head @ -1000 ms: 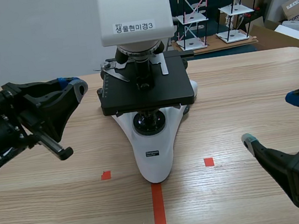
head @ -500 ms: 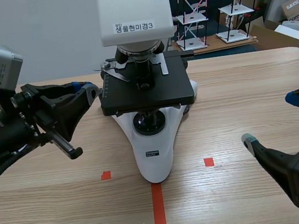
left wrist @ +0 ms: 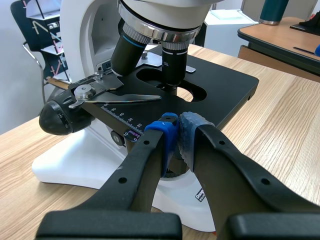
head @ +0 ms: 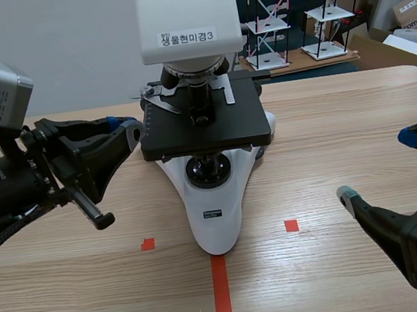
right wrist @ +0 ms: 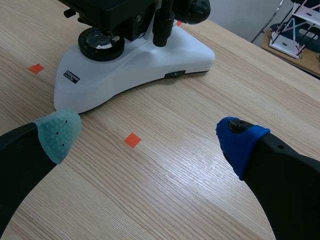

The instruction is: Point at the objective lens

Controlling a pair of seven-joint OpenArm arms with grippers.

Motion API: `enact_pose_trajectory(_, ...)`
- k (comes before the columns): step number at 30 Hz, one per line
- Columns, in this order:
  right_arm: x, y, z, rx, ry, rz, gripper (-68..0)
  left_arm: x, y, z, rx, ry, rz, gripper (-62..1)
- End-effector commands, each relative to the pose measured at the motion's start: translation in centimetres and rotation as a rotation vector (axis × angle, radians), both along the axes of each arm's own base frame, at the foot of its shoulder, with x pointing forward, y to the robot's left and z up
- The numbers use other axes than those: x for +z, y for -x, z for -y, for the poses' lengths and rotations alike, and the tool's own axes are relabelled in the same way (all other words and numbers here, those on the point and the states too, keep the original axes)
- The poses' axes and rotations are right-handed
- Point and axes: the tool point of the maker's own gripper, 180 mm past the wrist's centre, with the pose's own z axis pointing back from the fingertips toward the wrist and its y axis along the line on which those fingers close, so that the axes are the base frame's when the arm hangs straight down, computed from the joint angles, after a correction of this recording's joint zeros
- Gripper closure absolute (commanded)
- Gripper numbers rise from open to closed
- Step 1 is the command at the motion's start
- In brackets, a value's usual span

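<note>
I keep left end effector (left wrist: 179, 131) closed, fingers together on nothing, just beside stage (left wrist: 220, 87) edge of microscope (head: 213, 202). Objective lens (left wrist: 174, 65) hangs upright, ahead and above tip. Left arm nearer, I judge. Right end effector (right wrist: 149, 137) spread wide, well apart, over bench (head: 328, 123).

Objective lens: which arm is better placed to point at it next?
Left, likely. The left gripper, shut, sits at the edge of the stage, with the objective lens just ahead of it. The right gripper is open, low over the table, well apart from the microscope base.
</note>
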Motion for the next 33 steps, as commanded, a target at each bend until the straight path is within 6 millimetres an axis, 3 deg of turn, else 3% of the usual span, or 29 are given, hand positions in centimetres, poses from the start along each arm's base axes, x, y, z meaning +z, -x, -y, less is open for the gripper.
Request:
enact_pose_trajectory(1, 0.84, -0.15, -0.3, 0.01, -0.015, 0.024, -59.5, 1.44, -0.14, 0.43, -0.004, 0.04, 0.034, -4.6)
enact_pose_trajectory(33, 0.84, -0.15, -0.3, 0.01, -0.015, 0.024, -59.5, 1.64, -0.47, 0.95, 0.0, 0.051, 0.032, -4.6)
